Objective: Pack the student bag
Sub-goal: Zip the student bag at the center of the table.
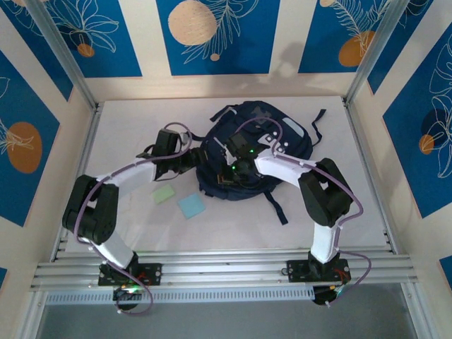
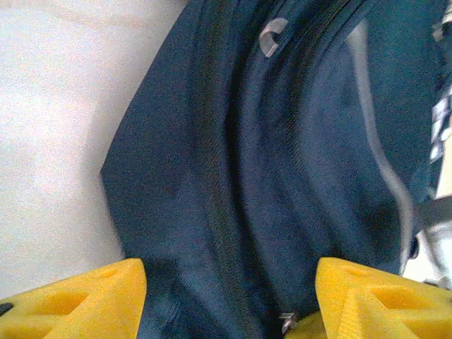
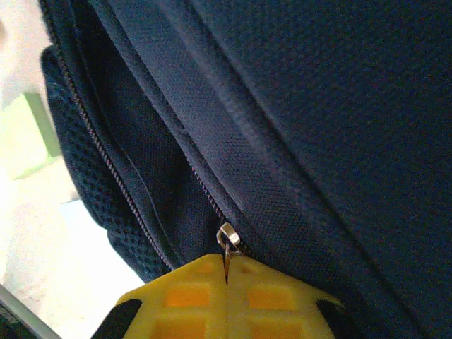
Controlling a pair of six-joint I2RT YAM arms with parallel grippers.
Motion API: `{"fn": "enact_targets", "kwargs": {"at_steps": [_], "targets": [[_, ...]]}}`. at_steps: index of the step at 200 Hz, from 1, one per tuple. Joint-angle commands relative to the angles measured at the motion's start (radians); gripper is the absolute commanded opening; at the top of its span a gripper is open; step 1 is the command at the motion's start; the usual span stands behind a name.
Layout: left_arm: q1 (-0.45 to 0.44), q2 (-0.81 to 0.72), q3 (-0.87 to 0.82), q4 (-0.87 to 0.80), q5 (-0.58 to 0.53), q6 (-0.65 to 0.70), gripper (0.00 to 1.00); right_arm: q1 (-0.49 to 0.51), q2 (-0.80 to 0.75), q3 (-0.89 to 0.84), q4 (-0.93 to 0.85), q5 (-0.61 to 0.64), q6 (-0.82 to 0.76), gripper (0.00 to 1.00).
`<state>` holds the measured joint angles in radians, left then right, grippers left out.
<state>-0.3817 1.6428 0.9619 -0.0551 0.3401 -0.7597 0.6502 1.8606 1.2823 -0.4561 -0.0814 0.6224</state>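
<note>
The zipper pull (image 3: 227,239) is pinched between the closed yellow fingers (image 3: 187,296) of the right gripper (image 3: 226,272). The left gripper (image 2: 229,304) is spread apart over the student bag (image 1: 236,116), which is laid centrally on the white table (image 1: 127,141). Its grey patch (image 1: 288,131) is too small to be read.

Left end effector (image 2: 227,275) gapes wide; right end effector (image 3: 227,277) pinches a zipper pull (image 3: 227,239).
</note>
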Motion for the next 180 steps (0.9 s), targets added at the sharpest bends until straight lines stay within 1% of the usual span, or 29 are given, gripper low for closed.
{"fn": "enact_targets", "kwargs": {"at_steps": [1, 21, 29, 32, 40, 46, 61, 79, 103, 121, 145, 180], "targets": [[-0.028, 0.017, -0.037, 0.069, 0.007, -0.064, 0.64, -0.017, -0.048, -0.024, 0.080, -0.119, 0.050, 0.00], [-0.052, 0.078, -0.015, 0.114, -0.008, -0.072, 0.64, -0.012, -0.077, -0.061, 0.080, -0.175, 0.063, 0.00], [-0.058, 0.104, -0.002, 0.124, -0.023, -0.069, 0.59, -0.013, -0.094, -0.087, 0.080, -0.186, 0.066, 0.00], [-0.060, 0.114, 0.004, 0.126, -0.031, -0.065, 0.54, -0.014, -0.102, -0.098, 0.080, -0.190, 0.066, 0.00], [-0.060, 0.139, 0.020, 0.128, -0.036, -0.055, 0.32, -0.016, -0.120, -0.123, 0.071, -0.196, 0.060, 0.00], [-0.060, 0.154, 0.030, 0.126, -0.041, -0.051, 0.20, -0.017, -0.136, -0.136, 0.052, -0.195, 0.046, 0.00], [-0.060, 0.169, 0.038, 0.132, -0.052, -0.033, 0.00, -0.022, -0.157, -0.144, -0.045, -0.161, -0.010, 0.00], [-0.057, 0.164, 0.056, 0.091, -0.075, 0.009, 0.00, -0.036, -0.181, -0.155, -0.183, -0.078, -0.087, 0.00], [-0.045, 0.147, 0.060, 0.070, -0.087, 0.035, 0.00, -0.045, -0.191, -0.173, -0.338, 0.172, -0.169, 0.00], [-0.038, 0.134, 0.058, 0.062, -0.100, 0.046, 0.00, -0.054, -0.202, -0.184, -0.399, 0.292, -0.239, 0.00], [-0.028, 0.130, 0.058, 0.057, -0.099, 0.052, 0.00, -0.095, -0.221, -0.175, -0.448, 0.382, -0.304, 0.00], [-0.016, 0.125, 0.063, 0.039, -0.090, 0.063, 0.00, -0.208, -0.230, -0.153, -0.449, 0.500, -0.363, 0.00]]}}
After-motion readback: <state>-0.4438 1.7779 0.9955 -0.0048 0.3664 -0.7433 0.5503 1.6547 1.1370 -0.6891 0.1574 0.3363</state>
